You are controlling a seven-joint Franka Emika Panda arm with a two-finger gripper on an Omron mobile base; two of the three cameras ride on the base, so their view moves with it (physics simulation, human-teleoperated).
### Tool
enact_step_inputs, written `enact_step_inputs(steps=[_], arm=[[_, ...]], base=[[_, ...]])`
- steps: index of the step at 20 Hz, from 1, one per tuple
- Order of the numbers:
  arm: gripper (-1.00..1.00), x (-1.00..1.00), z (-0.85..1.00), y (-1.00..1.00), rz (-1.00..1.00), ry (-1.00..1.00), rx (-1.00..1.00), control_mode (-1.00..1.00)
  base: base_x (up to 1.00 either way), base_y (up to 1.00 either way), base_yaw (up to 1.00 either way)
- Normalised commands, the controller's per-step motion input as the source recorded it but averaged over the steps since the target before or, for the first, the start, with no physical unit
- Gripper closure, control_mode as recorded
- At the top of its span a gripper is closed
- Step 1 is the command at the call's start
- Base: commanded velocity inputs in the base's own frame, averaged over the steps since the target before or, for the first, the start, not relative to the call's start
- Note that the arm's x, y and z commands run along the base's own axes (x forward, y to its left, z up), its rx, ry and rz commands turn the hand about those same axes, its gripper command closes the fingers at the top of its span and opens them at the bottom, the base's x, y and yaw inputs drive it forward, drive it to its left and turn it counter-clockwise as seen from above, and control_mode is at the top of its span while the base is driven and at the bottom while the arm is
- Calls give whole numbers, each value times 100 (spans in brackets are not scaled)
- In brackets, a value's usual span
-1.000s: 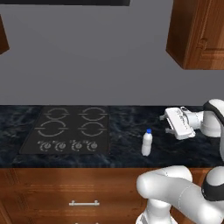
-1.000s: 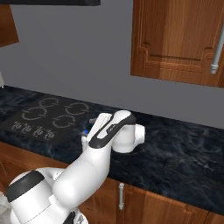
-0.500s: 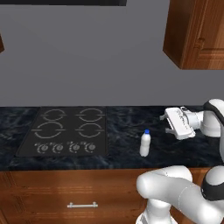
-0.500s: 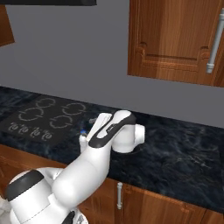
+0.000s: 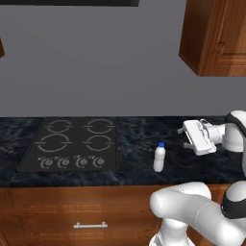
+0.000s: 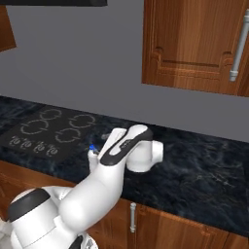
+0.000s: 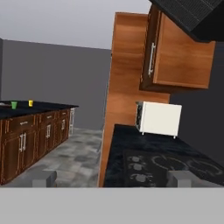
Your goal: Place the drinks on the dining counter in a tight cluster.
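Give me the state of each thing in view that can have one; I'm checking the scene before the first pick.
small white bottle: upright on the cooktop counter, blue cap on, not held.
hand: open, empty, off to the bottle's right.
upper cabinet door: closed.
counter drawer: closed.
cooktop: nothing on its burners.
microwave: door closed.
yellow cup: standing on the dining counter.

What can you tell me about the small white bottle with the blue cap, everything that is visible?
The small white bottle has a rounded, plastic-looking body, a narrower neck and a blue cap. It stands upright on the black marble-veined counter, right of the cooktop and near the front edge. Nothing touches it except the counter. The arm partly hides it in the right base view.
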Motion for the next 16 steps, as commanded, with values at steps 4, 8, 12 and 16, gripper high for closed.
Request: enact_step_inputs(steps=[4, 8, 12, 16], arm=[[-100, 11, -36, -22, 1, 0, -4, -100], [-100, 33, -37, 5, 5, 0, -11, -100], [-100, 44, -36, 18, 7, 0, -14, -100], [-100, 36, -34, 16, 4, 0, -9, -100]], base=[[0, 0, 0], [0, 0, 0], [0, 0, 0], [0, 0, 0]])
